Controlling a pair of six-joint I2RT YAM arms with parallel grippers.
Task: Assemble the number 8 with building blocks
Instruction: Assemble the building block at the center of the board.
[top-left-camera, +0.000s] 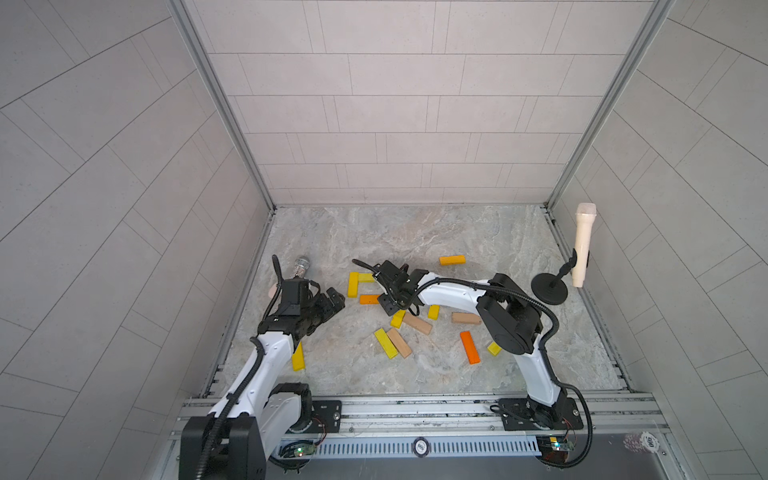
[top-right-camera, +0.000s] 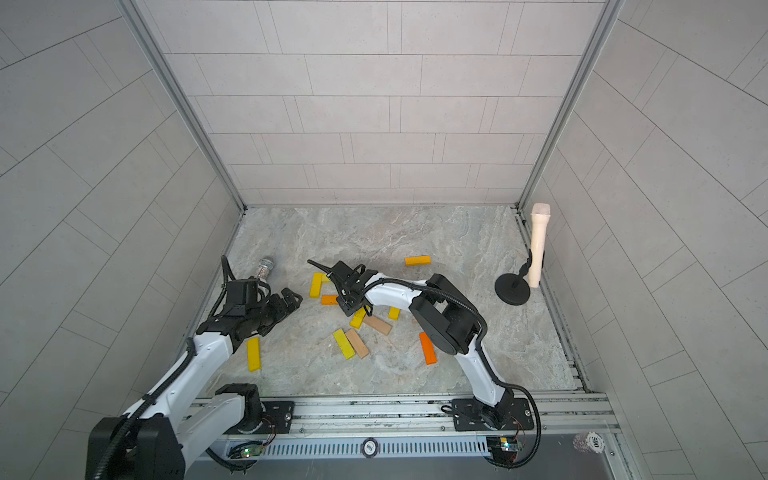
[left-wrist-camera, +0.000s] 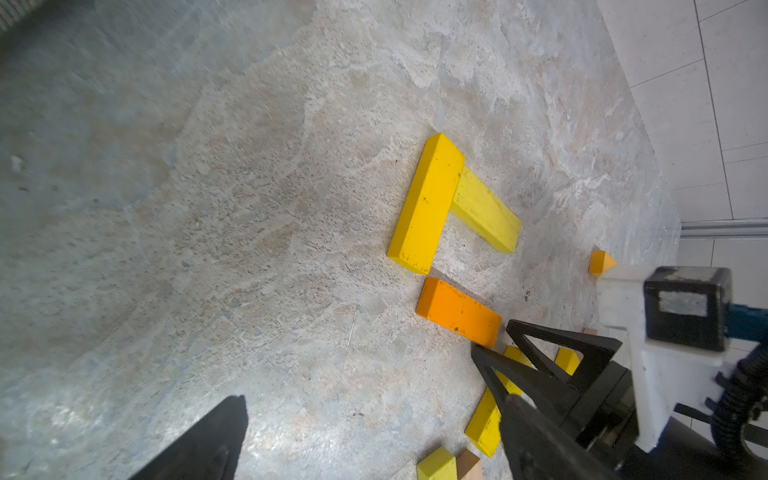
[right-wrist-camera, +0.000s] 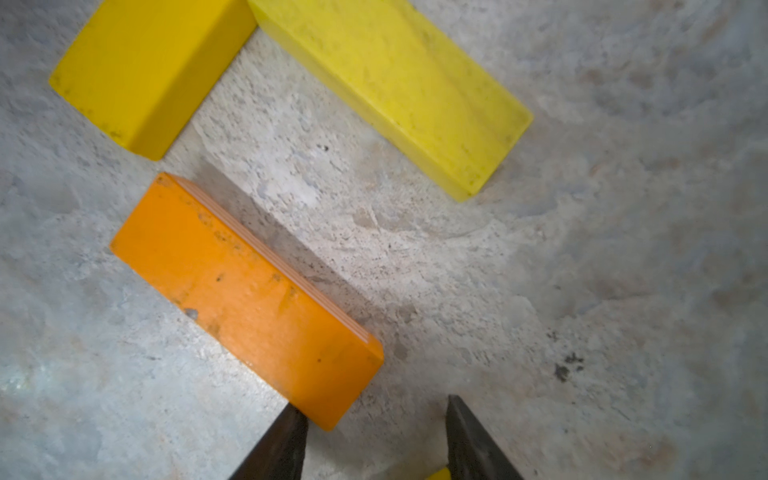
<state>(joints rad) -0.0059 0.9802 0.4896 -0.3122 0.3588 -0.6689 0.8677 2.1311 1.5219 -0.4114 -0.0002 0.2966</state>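
Desk (top-left-camera: 415, 232): grey marbled slab, filling the centre of both top views.

Right arm (top-left-camera: 449, 291): reaches from lower right to the centre. Left arm (top-left-camera: 266, 365): at lower left.

Left pincer (top-left-camera: 334, 300): spread wide and empty. It sits left of centre, apart from every block.

Right pincer (right-wrist-camera: 374, 436): fingers parted, with only bare desk between them.

Loose blocks (top-left-camera: 400, 343): yellow, tan and orange, scattered flat across the centre and lower centre of the desk.

Yellow blocks (right-wrist-camera: 145, 70) (right-wrist-camera: 395, 91): touching at a right angle, at the top of the right wrist frame.

Orange block (right-wrist-camera: 245, 299): flat, just beside the free end of one yellow block and parallel to the other. Its near end lies at one fingertip (right-wrist-camera: 291, 432), outside the gap. I cannot tell whether they actually touch. In a top view this block (top-left-camera: 369, 299) sits just left of the right pincer.
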